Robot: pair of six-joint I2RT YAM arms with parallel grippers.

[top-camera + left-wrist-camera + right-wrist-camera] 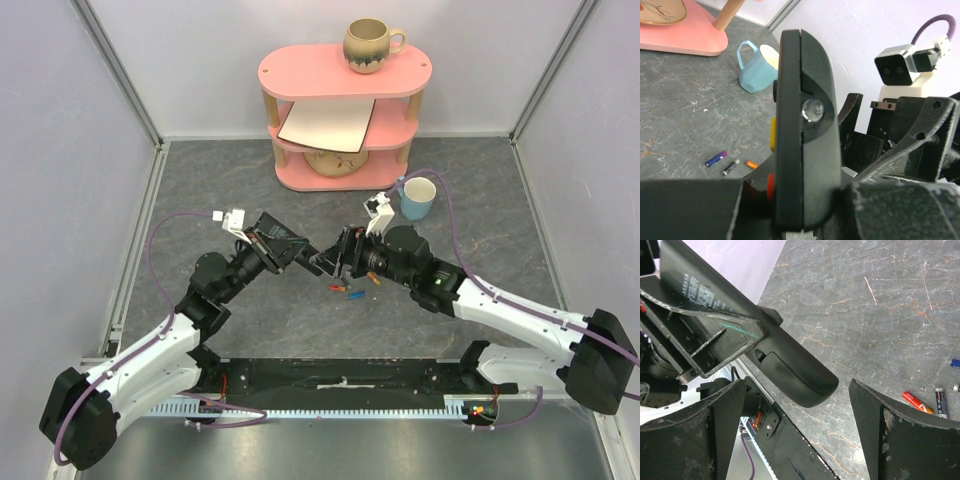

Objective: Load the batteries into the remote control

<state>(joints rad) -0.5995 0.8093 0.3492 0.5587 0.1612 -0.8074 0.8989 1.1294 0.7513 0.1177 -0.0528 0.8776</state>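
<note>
My left gripper is shut on the black remote control and holds it above the table, edge-on in the left wrist view, with yellow and red buttons showing on its left side. In the right wrist view the remote control shows its back, and its rounded end with the battery cover lies between the tips of my open right gripper; the fingers stand apart from it. The batteries lie on the table below: blue-purple, dark and orange.
A pale blue mug stands behind the right arm. A pink three-tier shelf at the back carries a brown mug, a white board and a bowl. White walls close in both sides.
</note>
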